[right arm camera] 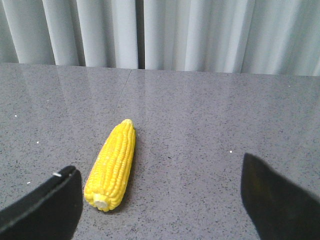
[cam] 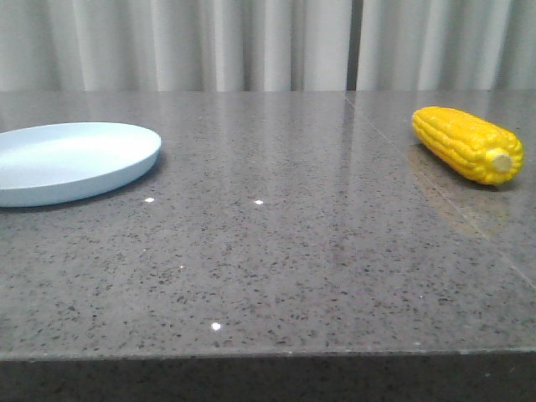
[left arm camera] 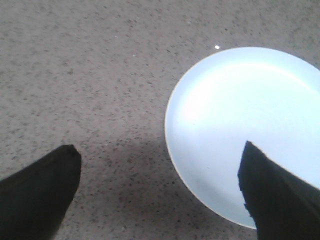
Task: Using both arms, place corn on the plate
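Observation:
The yellow corn (cam: pixel 466 143) lies on the table at the far right, its pale stub end toward me. In the right wrist view the corn (right arm camera: pixel 113 164) lies just ahead of one finger of my right gripper (right arm camera: pixel 160 172), which is open and empty. The pale blue plate (cam: pixel 67 161) sits at the far left, with nothing on it. In the left wrist view my left gripper (left arm camera: pixel 160 160) is open and empty above the plate's rim (left arm camera: pixel 172 155), one finger over the plate and the other over bare table. Neither gripper shows in the front view.
The grey speckled stone table (cam: pixel 276 251) runs to its front edge near the bottom of the front view. Pale curtains (cam: pixel 251 42) hang behind the table's far edge.

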You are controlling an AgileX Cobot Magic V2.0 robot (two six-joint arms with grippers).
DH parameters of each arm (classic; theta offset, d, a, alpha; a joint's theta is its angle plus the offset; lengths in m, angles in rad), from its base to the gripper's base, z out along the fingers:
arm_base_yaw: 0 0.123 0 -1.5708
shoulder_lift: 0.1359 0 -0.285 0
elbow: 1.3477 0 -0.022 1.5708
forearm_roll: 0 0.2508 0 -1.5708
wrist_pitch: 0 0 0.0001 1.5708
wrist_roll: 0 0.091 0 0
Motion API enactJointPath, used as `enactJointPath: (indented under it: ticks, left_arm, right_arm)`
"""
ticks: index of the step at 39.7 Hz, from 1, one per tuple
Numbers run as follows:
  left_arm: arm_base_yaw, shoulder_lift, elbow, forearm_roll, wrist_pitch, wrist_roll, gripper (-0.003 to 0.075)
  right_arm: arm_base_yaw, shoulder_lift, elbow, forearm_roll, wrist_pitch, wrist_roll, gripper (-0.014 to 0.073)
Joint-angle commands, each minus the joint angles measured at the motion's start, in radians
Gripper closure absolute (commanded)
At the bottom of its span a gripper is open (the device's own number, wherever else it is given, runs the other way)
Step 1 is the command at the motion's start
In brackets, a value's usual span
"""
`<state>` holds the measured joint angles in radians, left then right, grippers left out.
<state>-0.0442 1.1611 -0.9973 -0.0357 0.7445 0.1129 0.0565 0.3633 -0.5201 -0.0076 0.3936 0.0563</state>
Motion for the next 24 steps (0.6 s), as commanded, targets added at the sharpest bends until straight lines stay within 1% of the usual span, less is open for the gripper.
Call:
enactJointPath:
  ticks: [1,5,8,12,15,21,24]
  left_arm:
    - [-0.014,0.076,-0.101,-0.01,0.039,-0.001,0.0102]
    - [-0.014,0.176,-0.175,-0.01,0.147,-0.007,0.0102]
    - [-0.014,0.241,-0.217,-0.01,0.186,-0.007,0.0102]
    - [-0.014,0.317,-0.252,-0.012,0.203,-0.007,0.0117]
    - [-0.014,0.357,-0.262,-0.023,0.203,-0.007,0.0164]
    - [-0.014,0.409,-0.262,-0.025,0.197,-0.007,0.0306]
    - [-0.014,0.426,-0.262,-0.033,0.197,-0.007,0.036]
  right_arm:
    - [-0.005,0.015,-0.034,-0.002,-0.089,-0.008,-0.0068]
    - [-0.005,0.015,-0.034,-0.002,-0.089,-0.008,-0.0068]
    - [-0.005,0.015,-0.034,-0.002,-0.089,-0.008,-0.0068]
    - [-0.005,0.015,-0.034,-0.002,-0.089,-0.008,-0.0068]
    - [-0.005,0.015,-0.034,-0.002,-0.089,-0.008,-0.0068]
    - [-0.005,0.015,-0.034,-0.002,-0.089,-0.008,-0.0068]
    - [-0.005,0.015,-0.034,-0.002,-0.089,-0.008,-0.0068]
